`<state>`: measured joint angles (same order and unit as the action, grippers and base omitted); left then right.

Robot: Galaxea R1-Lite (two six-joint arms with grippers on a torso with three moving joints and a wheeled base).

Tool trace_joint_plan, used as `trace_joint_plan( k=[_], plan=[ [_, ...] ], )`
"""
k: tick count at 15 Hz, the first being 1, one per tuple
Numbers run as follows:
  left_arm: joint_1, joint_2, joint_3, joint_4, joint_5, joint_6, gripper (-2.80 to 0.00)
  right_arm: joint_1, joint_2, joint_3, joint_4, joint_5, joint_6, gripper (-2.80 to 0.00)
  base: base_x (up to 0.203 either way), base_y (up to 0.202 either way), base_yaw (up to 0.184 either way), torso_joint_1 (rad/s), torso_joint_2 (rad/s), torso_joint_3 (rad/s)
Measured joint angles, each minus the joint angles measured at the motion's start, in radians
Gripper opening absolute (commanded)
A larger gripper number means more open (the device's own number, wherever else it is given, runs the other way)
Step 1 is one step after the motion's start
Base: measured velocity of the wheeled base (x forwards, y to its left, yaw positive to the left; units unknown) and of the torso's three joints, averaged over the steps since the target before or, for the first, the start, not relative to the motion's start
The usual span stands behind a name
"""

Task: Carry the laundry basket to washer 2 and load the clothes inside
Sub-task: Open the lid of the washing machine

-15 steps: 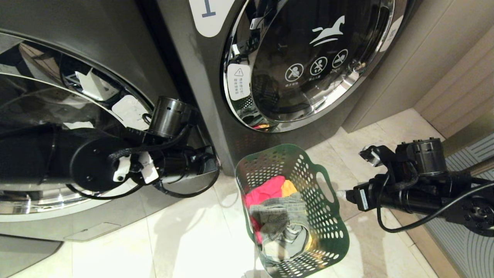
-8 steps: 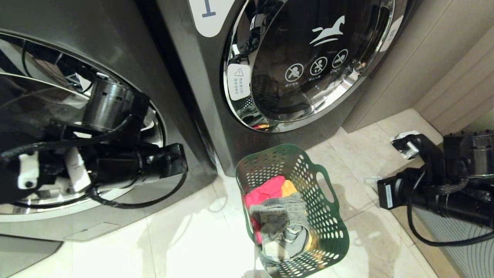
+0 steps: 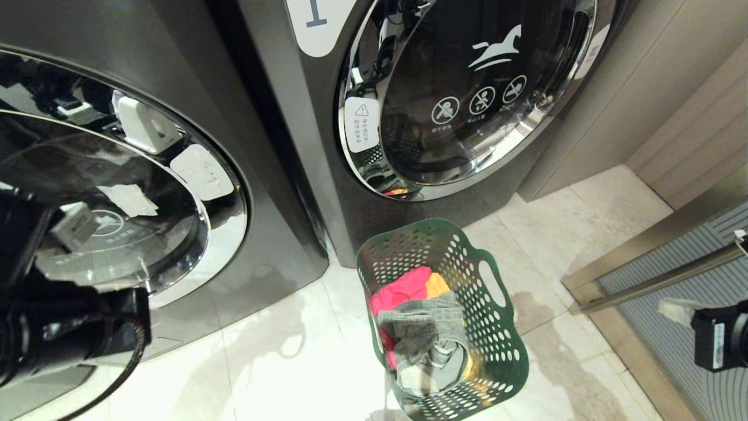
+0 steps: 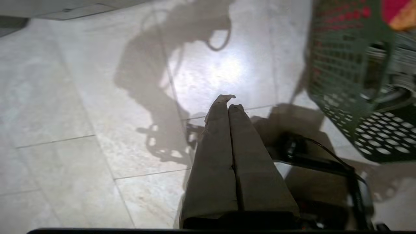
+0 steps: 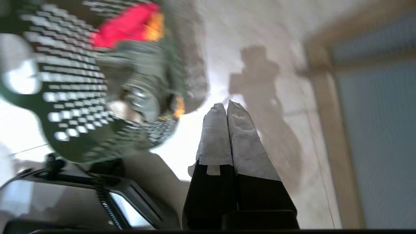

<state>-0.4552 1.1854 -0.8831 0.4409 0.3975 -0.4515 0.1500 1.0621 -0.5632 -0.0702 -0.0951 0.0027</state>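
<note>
The laundry basket (image 3: 467, 257), dark green with round holes, stands on the tiled floor in front of the gap between two grey washers. The clothes lie inside: a red piece (image 3: 403, 286), an orange one (image 3: 437, 285) and grey-blue denim (image 3: 421, 333). The left machine's door (image 3: 117, 193) shows no numeral, so I cannot tell if it is washer 2. My left gripper (image 4: 229, 104) is shut and empty over the floor, with the basket (image 4: 341, 65) off to its side. My right gripper (image 5: 226, 107) is shut and empty too, beside the basket (image 5: 65, 97).
The washer labelled 1 (image 3: 467, 93) stands behind the basket. A metal rail and grille (image 3: 660, 280) run along the right, below beige wall panels (image 3: 689, 117). My left arm (image 3: 70, 333) is at the lower left and my right arm (image 3: 721, 339) at the right edge.
Both arms have drawn back from either side of the basket toward the lower corners of the head view. The basket and clothes have stayed in place.
</note>
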Motion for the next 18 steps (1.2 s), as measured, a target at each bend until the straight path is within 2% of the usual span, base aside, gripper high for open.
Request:
trace_joint_plan(
  k=[2, 4, 6, 8, 9, 11, 13, 15, 17, 18],
  plan=[
    [0.071, -0.059, 0.076, 0.002, 0.07, 0.018, -2.8, -0.04, -0.075, 0.046, 0.011, -0.016, 0.019, -2.8, 0.0, 0.0, 0.0, 0.0, 0.0, 0.0],
    [0.191, -0.122, 0.128, 0.002, 0.087, 0.058, -2.8, -0.085, -0.152, 0.094, 0.013, -0.022, 0.019, -2.8, 0.0, 0.0, 0.0, 0.0, 0.0, 0.0],
    [0.311, -0.199, 0.167, -0.003, 0.098, 0.129, -2.8, -0.17, -0.227, 0.135, 0.014, -0.025, 0.009, -2.8, 0.0, 0.0, 0.0, 0.0, 0.0, 0.0],
    [0.363, -0.305, 0.251, -0.026, 0.09, 0.17, -2.8, -0.215, -0.314, 0.167, 0.019, -0.021, -0.018, -2.8, 0.0, 0.0, 0.0, 0.0, 0.0, 0.0],
    [0.371, -0.377, 0.307, -0.042, 0.064, 0.198, -2.8, -0.227, -0.366, 0.184, 0.034, -0.01, -0.034, -2.8, 0.0, 0.0, 0.0, 0.0, 0.0, 0.0],
    [0.371, -0.534, 0.427, -0.078, -0.028, 0.281, -2.8, -0.238, -0.465, 0.224, 0.081, 0.041, -0.059, -2.8, 0.0, 0.0, 0.0, 0.0, 0.0, 0.0],
    [0.367, -0.699, 0.576, -0.103, -0.152, 0.381, -2.8, -0.241, -0.573, 0.28, 0.133, 0.118, -0.09, -2.8, 0.0, 0.0, 0.0, 0.0, 0.0, 0.0],
    [0.365, -0.808, 0.698, -0.152, -0.266, 0.451, -2.8, -0.244, -0.673, 0.372, 0.167, 0.163, -0.141, -2.8, 0.0, 0.0, 0.0, 0.0, 0.0, 0.0],
    [0.365, -0.864, 0.758, -0.22, -0.336, 0.452, -2.8, -0.244, -0.735, 0.486, 0.128, 0.148, -0.177, -2.8, 0.0, 0.0, 0.0, 0.0, 0.0, 0.0],
    [0.37, -0.877, 0.77, -0.219, -0.34, 0.442, -2.8, -0.244, -0.751, 0.516, 0.11, 0.132, -0.173, -2.8, 0.0, 0.0, 0.0, 0.0, 0.0, 0.0]
  ],
)
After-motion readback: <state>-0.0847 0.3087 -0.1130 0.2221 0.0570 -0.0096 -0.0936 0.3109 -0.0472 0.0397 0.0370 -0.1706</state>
